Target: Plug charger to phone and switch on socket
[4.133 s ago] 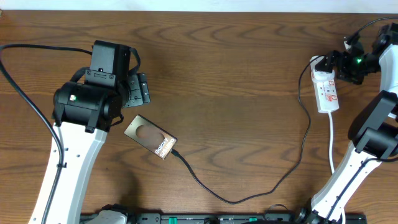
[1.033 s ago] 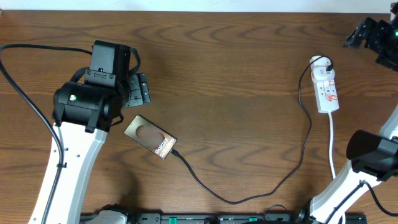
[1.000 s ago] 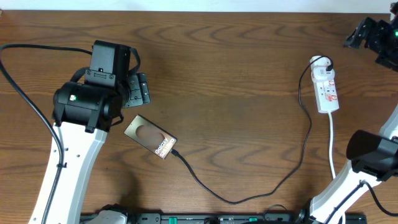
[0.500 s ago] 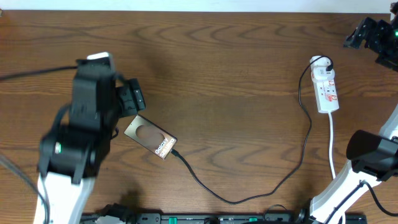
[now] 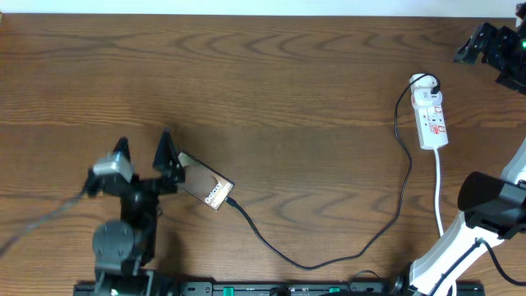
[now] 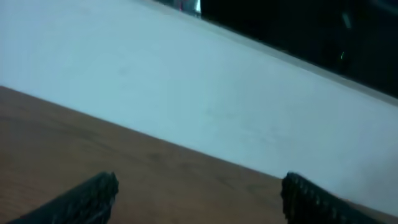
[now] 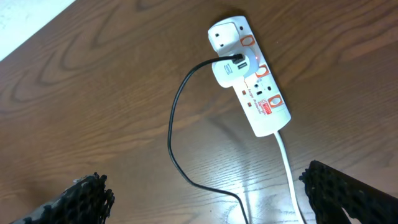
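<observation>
Judging by how things lie, both parts of the job look done, so the step in hand is getting the arms clear without undoing it. The phone lies flat on the table toward the left front, with the cable seated in its lower-right end. The cable loops across to the socket at the far right, where a red spot beside the white plug may be a lit lamp (too small to be sure). The left gripper stands wide open and empty, one finger overlapping the phone's left end as seen from above, but it is already well above the phone and can fold back freely. The right gripper, also wide open and empty, is well apart from the socket and should keep off the cable.
</observation>
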